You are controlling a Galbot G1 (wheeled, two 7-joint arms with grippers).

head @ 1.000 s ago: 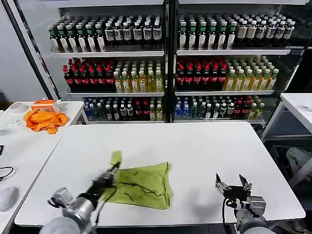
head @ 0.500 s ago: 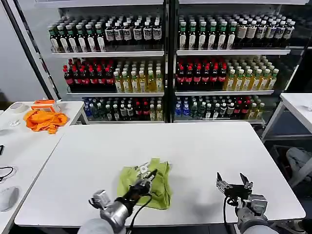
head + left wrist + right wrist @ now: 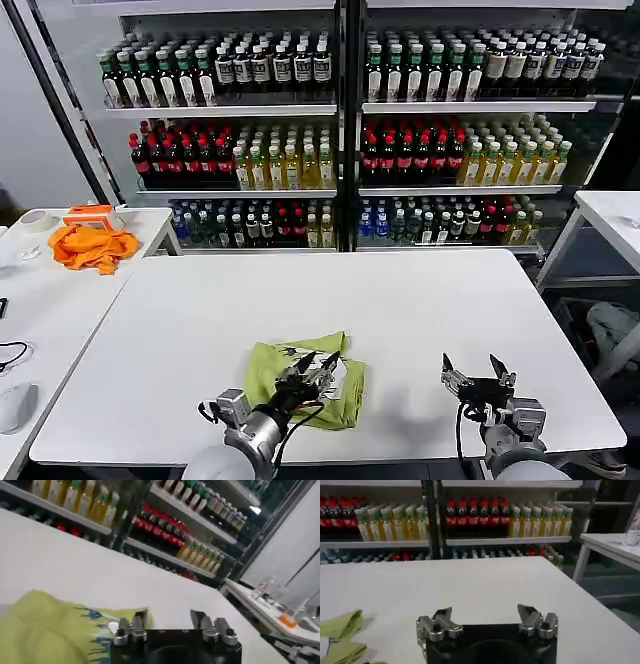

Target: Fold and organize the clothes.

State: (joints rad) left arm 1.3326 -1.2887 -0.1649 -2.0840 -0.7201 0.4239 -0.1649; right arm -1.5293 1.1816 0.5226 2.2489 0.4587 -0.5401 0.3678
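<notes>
The clothes are one lime-green T-shirt lying folded into a small bundle near the table's front edge, with a bit of white print showing on its right part. My left gripper hovers low over the bundle's right side, open, with nothing between its fingers. In the left wrist view the shirt lies beside one finger of the open left gripper, and bare table shows in the gap. My right gripper stands open over bare table, right of the shirt. The right wrist view has the right gripper open and a shirt edge off to one side.
The white table has free room behind and to the right of the shirt. An orange cloth lies on a side table at the left. Shelves of bottles stand behind; another white table is at the far right.
My left gripper carried the shirt's left part over to the right, folding it onto the rest, then let go and now stands open. The right gripper stayed in place.
</notes>
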